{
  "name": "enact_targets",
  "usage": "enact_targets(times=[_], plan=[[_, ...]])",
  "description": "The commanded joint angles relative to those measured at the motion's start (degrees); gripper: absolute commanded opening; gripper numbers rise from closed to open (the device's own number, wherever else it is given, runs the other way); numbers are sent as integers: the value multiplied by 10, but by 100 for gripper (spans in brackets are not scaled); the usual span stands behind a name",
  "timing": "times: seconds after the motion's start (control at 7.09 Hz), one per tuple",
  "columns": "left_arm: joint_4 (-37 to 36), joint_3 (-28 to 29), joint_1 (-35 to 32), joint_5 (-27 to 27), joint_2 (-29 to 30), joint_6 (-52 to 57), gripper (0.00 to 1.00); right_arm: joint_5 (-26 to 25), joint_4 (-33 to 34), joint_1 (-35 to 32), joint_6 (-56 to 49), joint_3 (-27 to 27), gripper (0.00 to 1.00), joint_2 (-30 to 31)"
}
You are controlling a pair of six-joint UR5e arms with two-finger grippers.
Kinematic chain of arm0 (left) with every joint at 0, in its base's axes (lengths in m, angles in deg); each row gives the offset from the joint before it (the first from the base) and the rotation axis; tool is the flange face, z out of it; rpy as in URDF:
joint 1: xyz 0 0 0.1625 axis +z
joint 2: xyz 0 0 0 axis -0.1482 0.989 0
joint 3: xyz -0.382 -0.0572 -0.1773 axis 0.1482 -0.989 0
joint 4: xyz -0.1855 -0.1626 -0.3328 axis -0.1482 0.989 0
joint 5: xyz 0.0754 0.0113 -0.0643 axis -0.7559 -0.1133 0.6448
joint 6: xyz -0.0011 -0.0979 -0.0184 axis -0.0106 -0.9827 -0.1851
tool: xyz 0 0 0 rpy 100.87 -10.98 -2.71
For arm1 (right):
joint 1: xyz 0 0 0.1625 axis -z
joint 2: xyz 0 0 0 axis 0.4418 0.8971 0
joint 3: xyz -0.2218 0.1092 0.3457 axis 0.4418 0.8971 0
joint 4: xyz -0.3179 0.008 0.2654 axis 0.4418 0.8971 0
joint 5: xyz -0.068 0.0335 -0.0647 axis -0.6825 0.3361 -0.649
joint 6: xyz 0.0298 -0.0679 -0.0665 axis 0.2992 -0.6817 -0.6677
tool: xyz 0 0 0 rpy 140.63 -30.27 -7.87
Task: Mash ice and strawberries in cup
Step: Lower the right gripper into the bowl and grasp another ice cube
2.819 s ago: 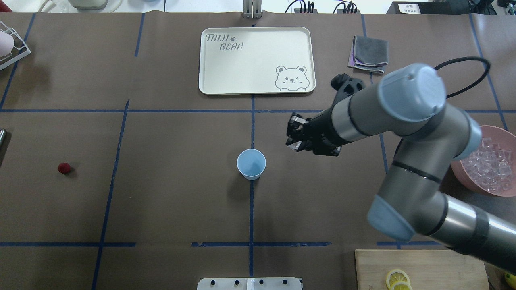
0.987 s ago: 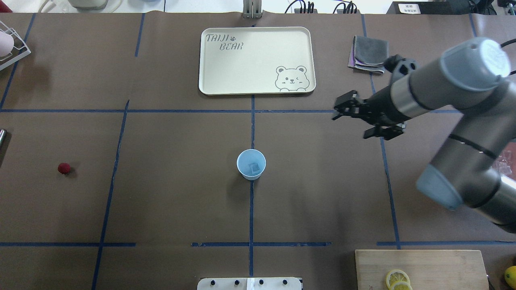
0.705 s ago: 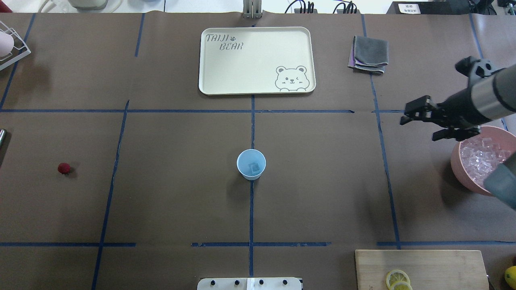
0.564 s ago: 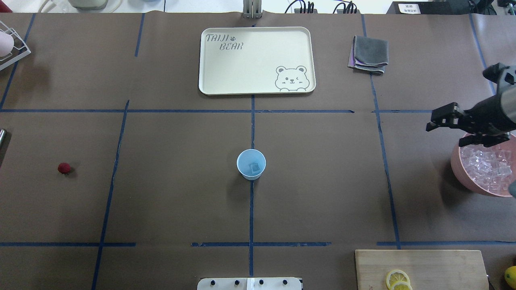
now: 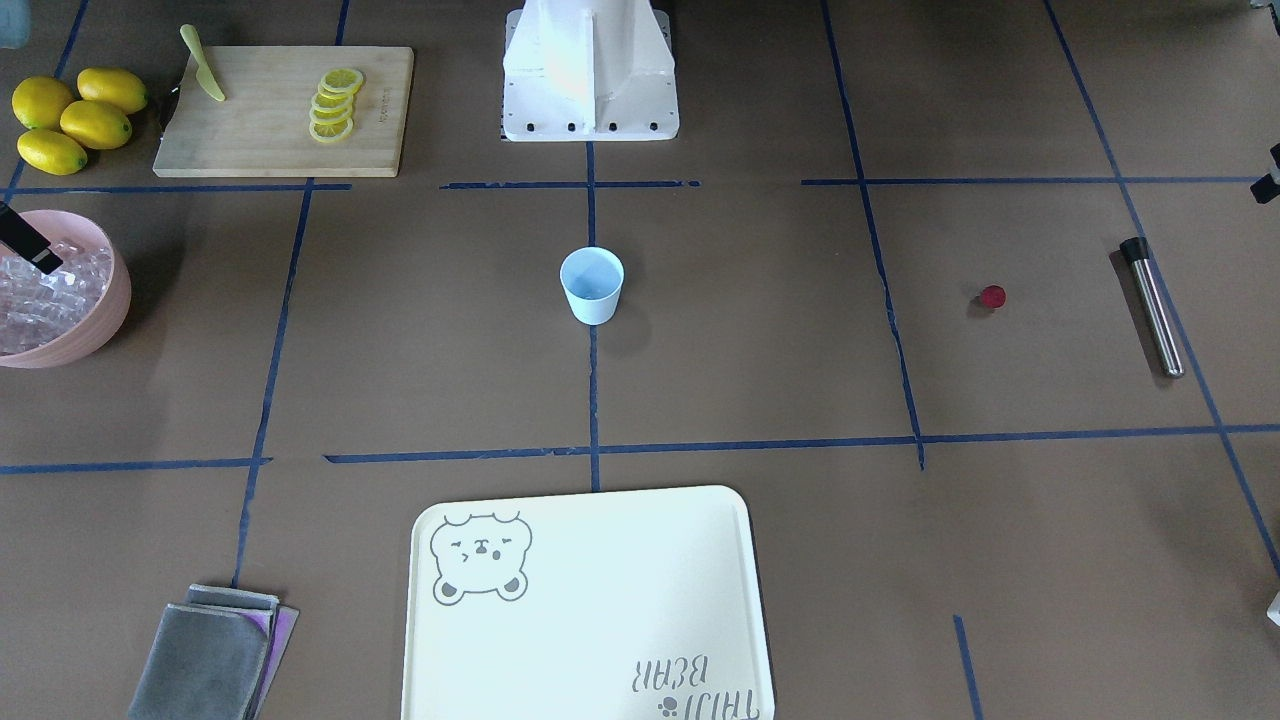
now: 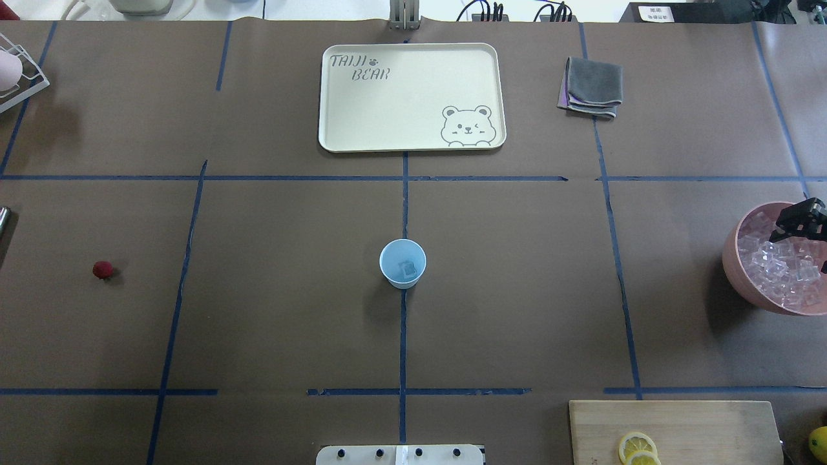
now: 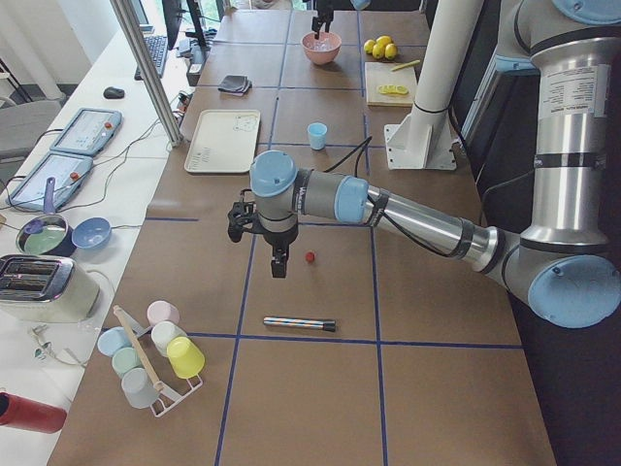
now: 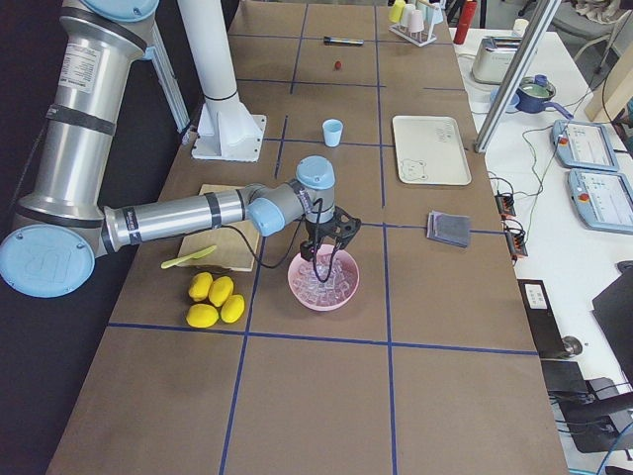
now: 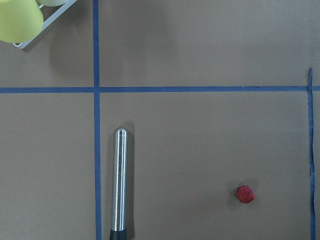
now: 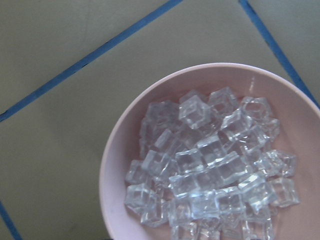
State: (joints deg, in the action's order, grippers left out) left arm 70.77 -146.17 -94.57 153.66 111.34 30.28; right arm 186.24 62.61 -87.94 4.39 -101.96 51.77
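The pale blue cup (image 6: 402,263) stands upright at the table's middle with one ice cube (image 6: 407,270) inside. More ice (image 10: 210,170) is piled in the pink bowl (image 6: 743,284) at the right edge. My right gripper (image 6: 807,245) hangs open just above that pile, holding nothing. One of its dark fingers (image 5: 28,250) shows over the bowl. The strawberry (image 9: 245,194) lies alone on the table far left (image 6: 102,270). My left gripper (image 7: 278,267) hovers above the strawberry. That gripper is open.
A metal rod (image 9: 119,185) lies beside the strawberry. A cream tray (image 6: 336,97) and folded cloths (image 6: 591,87) sit at the back. A cutting board (image 5: 250,130) with lemon slices (image 5: 332,105), whole lemons (image 5: 70,115) and a cup rack (image 7: 146,359) stand at the edges.
My right gripper let an ice cube fall into the cup, opened, and swung right from beside the cup to above the pink bowl. Cup and strawberry stayed put.
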Motion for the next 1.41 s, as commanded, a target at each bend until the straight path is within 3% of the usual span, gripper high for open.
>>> enact_targets(times=[0.0, 1.27], plan=[[1, -3, 0, 0, -2, 1, 100, -9, 0, 1, 47, 20, 89, -3], [3, -8, 0, -1, -1, 1, 100, -16, 0, 15, 50, 55, 84, -4]])
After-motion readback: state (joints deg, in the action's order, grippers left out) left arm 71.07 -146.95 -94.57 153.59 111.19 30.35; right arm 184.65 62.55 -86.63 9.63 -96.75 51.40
